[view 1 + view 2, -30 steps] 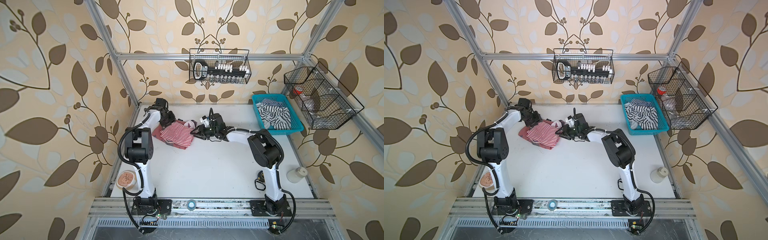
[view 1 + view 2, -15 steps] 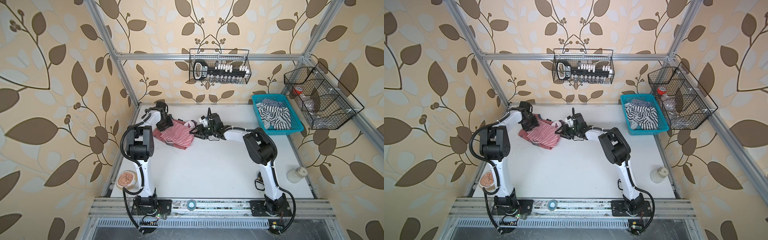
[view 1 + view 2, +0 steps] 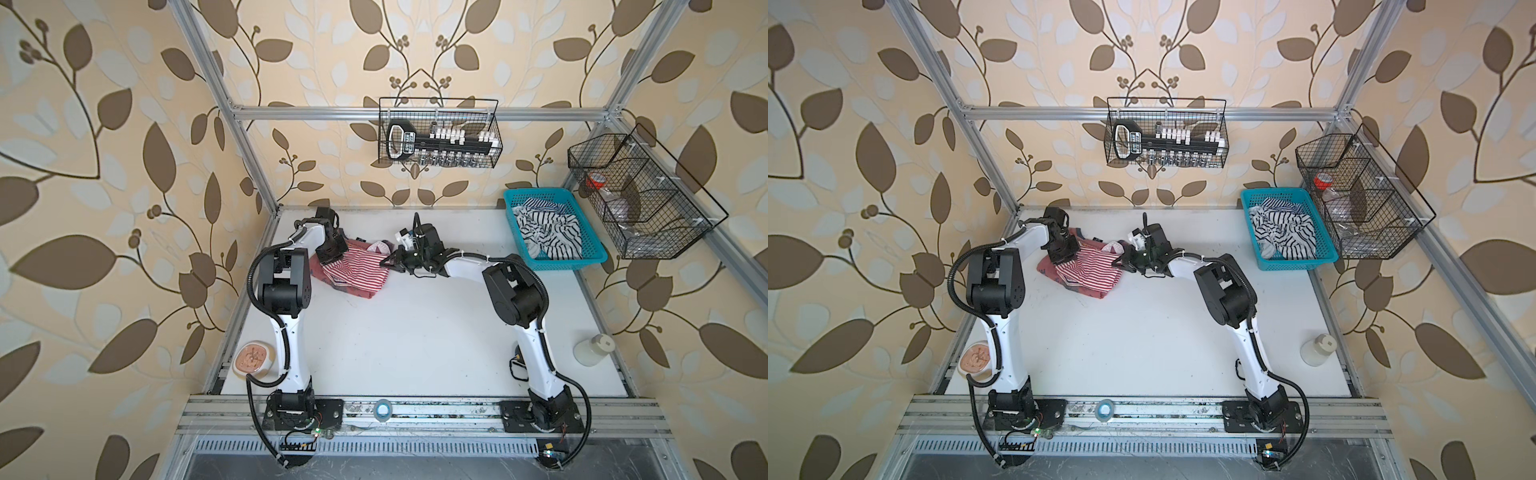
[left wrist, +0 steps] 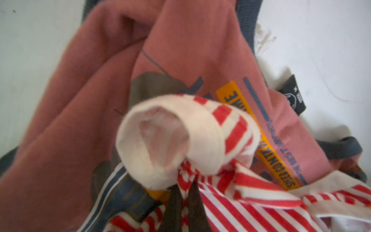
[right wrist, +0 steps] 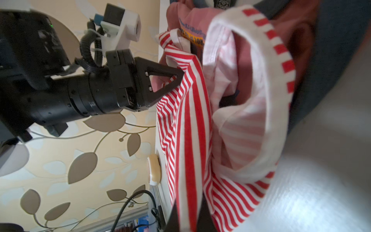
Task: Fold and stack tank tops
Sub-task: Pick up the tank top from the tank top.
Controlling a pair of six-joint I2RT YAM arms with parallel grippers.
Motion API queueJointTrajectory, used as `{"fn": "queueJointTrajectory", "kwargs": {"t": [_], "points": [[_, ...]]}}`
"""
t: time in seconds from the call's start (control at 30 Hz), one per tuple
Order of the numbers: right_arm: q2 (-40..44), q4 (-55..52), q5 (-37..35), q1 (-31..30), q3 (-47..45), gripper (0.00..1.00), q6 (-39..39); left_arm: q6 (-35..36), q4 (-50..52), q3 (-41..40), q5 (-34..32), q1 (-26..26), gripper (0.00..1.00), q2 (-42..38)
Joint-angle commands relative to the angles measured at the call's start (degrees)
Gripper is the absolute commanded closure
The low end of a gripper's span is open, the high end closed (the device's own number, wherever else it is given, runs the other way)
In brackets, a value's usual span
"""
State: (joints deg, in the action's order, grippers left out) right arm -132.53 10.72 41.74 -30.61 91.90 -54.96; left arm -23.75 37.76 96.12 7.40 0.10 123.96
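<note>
Folding seems unfinished: the left gripper (image 3: 330, 261) and right gripper (image 3: 385, 262) each pinch opposite ends of the striped tank top (image 3: 359, 274), rumpled over the dusty red tank top (image 3: 316, 266) at the far left of the table (image 3: 415, 332), neither squarely stacked.

- The striped tank top (image 3: 357, 270) – red and white, with white trim – lay crumpled on top of the other shirt, toward the far left of the white table (image 3: 415, 332). In the left wrist view one white-trimmed strap curled into a raised loop. In the right wrist view a trimmed opening gaped, showing the paler inside.
- The dusty red tank top (image 3: 318, 269) lay underneath in bunched folds, showing at the pile's left and near edges. The left wrist view showed its dark blue-grey trim, a yellow band of dark lettering and a black label.
</note>
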Motion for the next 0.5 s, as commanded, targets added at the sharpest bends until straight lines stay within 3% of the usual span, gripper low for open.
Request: {"fn": "queueJointTrajectory", "kwargs": {"t": [0.0,0.27,0.47], "points": [[0.14,1.14,0.62,-0.06,1.18,1.00,0.20,1.15,0.26,-0.47,-2.83,0.34,1.00,-6.40],[1.14,0.71,0.57,-0.64,2.37,1.00,1.69,2.76,-0.23,-0.63,-7.48,0.34,1.00,-14.56],[-0.02,-0.06,0.45,-0.93,4.58,1.00,2.20,3.97,1.39,-0.61,-10.73,0.51,1.00,-13.89]]}}
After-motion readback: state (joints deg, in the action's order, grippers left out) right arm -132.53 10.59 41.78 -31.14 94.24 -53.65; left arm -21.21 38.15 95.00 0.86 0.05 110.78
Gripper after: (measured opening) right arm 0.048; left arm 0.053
